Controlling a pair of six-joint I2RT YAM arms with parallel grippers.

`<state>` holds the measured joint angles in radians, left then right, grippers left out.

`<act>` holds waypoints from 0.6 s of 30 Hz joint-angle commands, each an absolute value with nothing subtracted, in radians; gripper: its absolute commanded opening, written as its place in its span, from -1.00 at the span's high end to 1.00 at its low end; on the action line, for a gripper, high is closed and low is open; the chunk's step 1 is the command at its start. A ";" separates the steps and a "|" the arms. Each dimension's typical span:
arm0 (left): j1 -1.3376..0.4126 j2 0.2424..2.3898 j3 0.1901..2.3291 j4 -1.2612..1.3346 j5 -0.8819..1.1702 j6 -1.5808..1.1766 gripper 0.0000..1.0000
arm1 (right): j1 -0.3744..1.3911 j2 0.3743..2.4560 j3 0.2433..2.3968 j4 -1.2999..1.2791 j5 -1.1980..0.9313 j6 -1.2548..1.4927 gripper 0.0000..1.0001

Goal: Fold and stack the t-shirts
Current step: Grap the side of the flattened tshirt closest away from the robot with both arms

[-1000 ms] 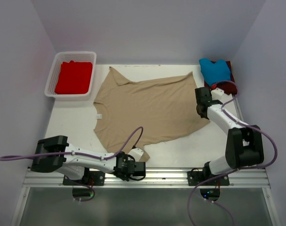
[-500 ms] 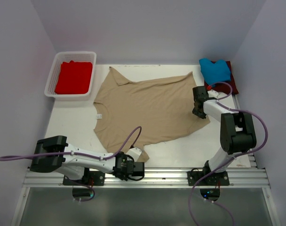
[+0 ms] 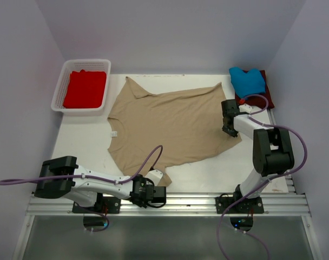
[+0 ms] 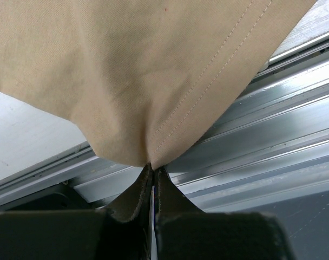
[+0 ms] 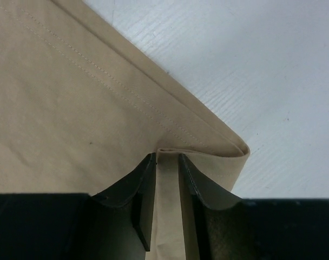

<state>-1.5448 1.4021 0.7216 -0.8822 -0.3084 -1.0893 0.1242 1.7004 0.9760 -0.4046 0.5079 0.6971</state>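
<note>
The tan t-shirt [image 3: 170, 124] lies spread flat in the middle of the white table. My left gripper [image 3: 160, 183] is at the near edge and is shut on the shirt's near hem corner; in the left wrist view the jaws [image 4: 153, 169] pinch the tan cloth [image 4: 143, 81] over the metal rail. My right gripper [image 3: 228, 131] is at the shirt's right corner. In the right wrist view its jaws [image 5: 167, 157] are part open around a folded pleat of the tan hem [image 5: 99, 92]. The blue shirt [image 3: 247, 81] lies on the maroon shirt [image 3: 265, 97] at the far right.
A white lattice basket [image 3: 58, 93] at the far left holds the red shirt [image 3: 85, 88]. Purple cables run from both arms. The aluminium rail [image 3: 191, 201] runs along the near table edge. Walls close in the table on three sides.
My right arm has folded its elbow in and its gripper has shifted slightly left on the shirt's right corner. The left arm and the shirt have hardly moved.
</note>
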 commanded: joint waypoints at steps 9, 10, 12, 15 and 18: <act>-1.545 1.371 0.704 -0.885 -0.336 -1.124 1.00 | 0.109 1.729 1.032 -0.423 0.532 0.742 0.50; -1.545 1.373 0.703 -0.884 -0.336 -1.126 1.00 | 0.107 1.733 1.034 -0.428 0.531 0.745 0.51; -1.545 1.370 0.701 -0.887 -0.333 -1.129 1.00 | 0.107 1.733 1.034 -0.426 0.526 0.752 0.55; -1.545 1.361 0.700 -0.888 -0.333 -1.135 1.00 | 0.107 1.740 1.032 -0.429 0.523 0.761 0.58; -1.545 1.348 0.693 -0.888 -0.333 -1.140 1.00 | 0.107 1.736 1.029 -0.442 0.520 0.765 0.59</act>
